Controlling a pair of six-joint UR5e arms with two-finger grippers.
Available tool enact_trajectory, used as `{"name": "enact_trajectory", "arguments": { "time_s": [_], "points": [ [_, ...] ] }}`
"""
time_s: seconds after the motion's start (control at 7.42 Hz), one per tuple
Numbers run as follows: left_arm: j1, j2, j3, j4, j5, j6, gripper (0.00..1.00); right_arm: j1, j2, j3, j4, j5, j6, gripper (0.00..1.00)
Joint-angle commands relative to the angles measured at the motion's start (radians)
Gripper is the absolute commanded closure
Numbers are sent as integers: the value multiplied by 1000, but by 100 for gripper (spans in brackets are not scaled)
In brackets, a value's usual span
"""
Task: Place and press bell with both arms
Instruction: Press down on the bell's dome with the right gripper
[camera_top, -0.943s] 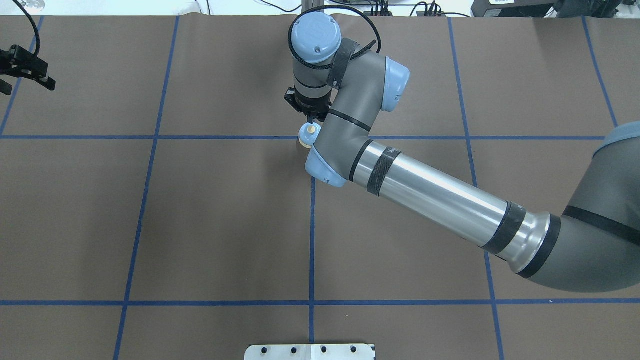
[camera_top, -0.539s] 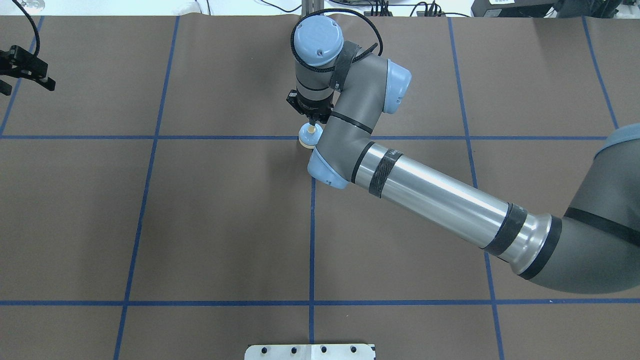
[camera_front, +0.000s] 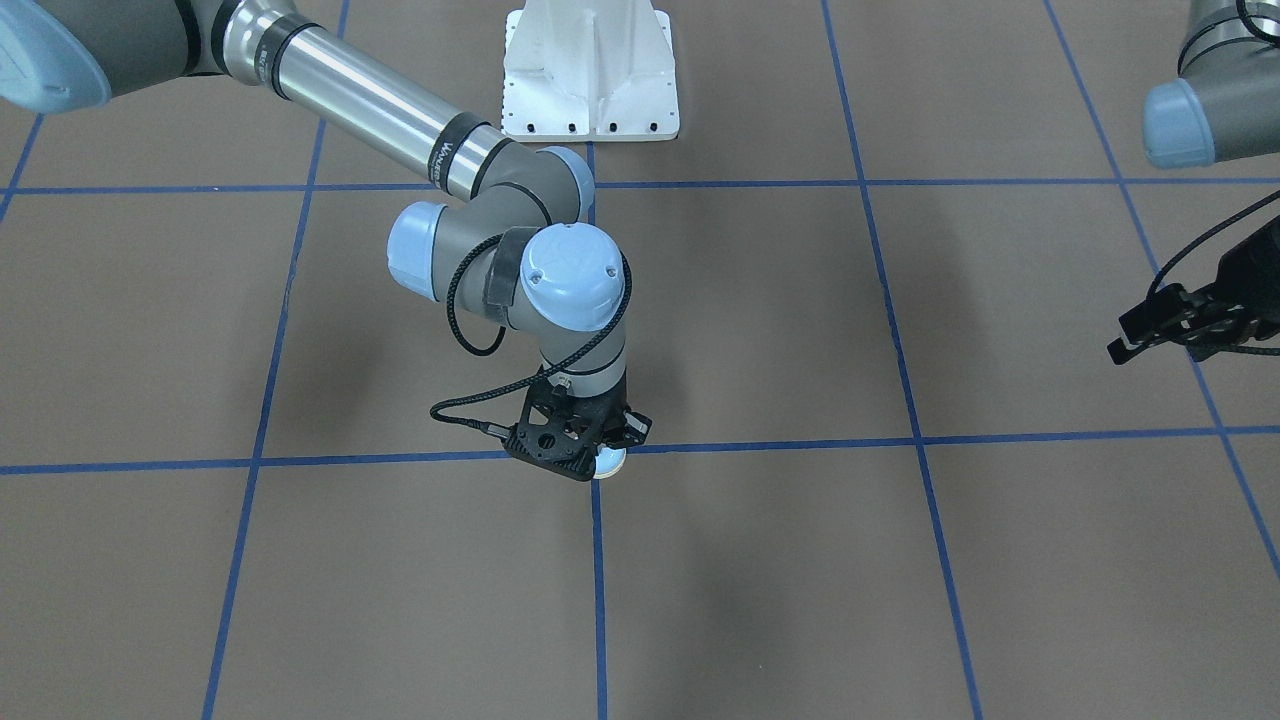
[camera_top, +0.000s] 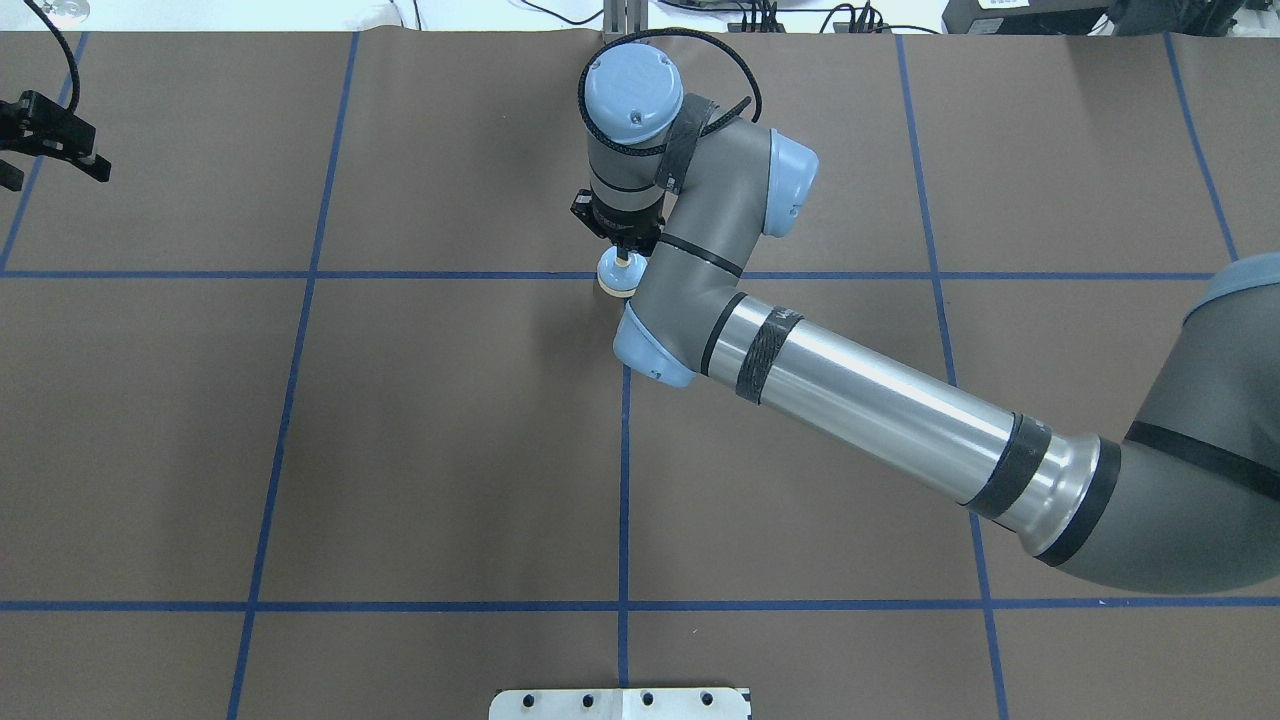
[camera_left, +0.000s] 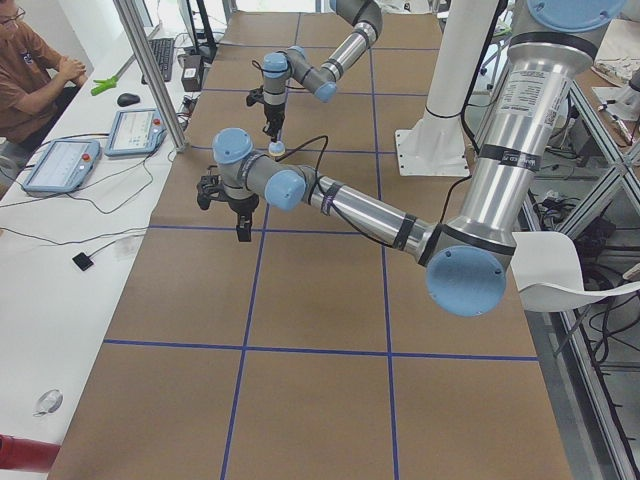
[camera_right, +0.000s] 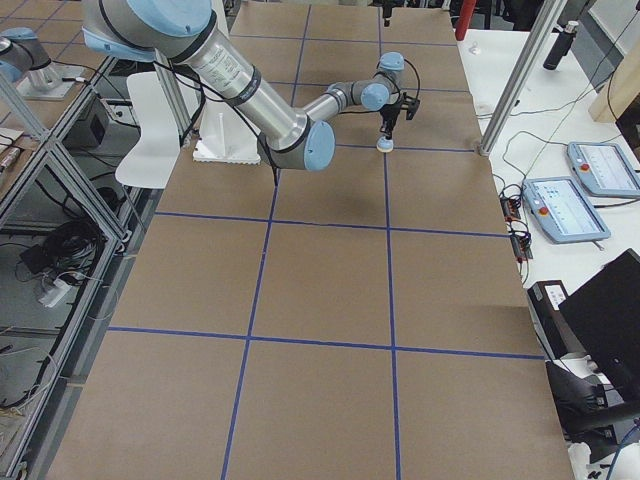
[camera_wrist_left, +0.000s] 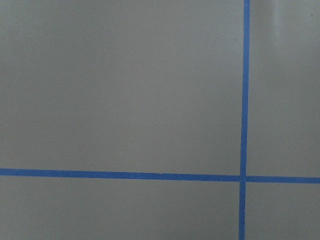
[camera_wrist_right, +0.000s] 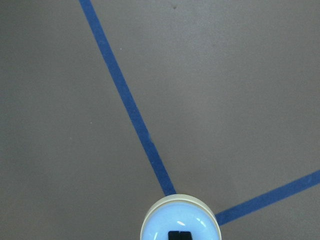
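The light-blue bell (camera_top: 612, 272) with a cream rim stands on the brown table at a crossing of blue tape lines. It also shows in the front-facing view (camera_front: 611, 463) and the right wrist view (camera_wrist_right: 180, 220). My right gripper (camera_top: 626, 256) points straight down over it, shut, with its black fingertips (camera_wrist_right: 180, 235) on the bell's top where the button sits. My left gripper (camera_top: 55, 140) hangs open and empty above the table's far left, well away from the bell; it shows at the right of the front-facing view (camera_front: 1170, 330).
The white pedestal base (camera_front: 590, 70) stands at the robot's side of the table. Blue tape lines (camera_wrist_left: 244, 100) divide the brown cover into squares. An operator and tablets (camera_left: 60, 165) are beyond the far edge.
My right gripper has come down a little; its tip now partly covers the cream button that showed beside it before. The bell and the left arm have not moved.
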Motion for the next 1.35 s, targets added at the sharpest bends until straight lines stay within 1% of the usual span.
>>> {"name": "enact_trajectory", "arguments": {
  "time_s": [0.0, 0.81, 1.21],
  "points": [
    [0, 0, 0, 0, 0, 0, 0, -3, 0, -1, 0, -1, 0, 100],
    [0, -3, 2, 0, 0, 0, 0, -4, 3, 2, 0, 1, 0, 100],
    [0, -3, 2, 0, 0, 0, 0, 14, 12, 26, -1, 2, 6, 100]
  ]
}}
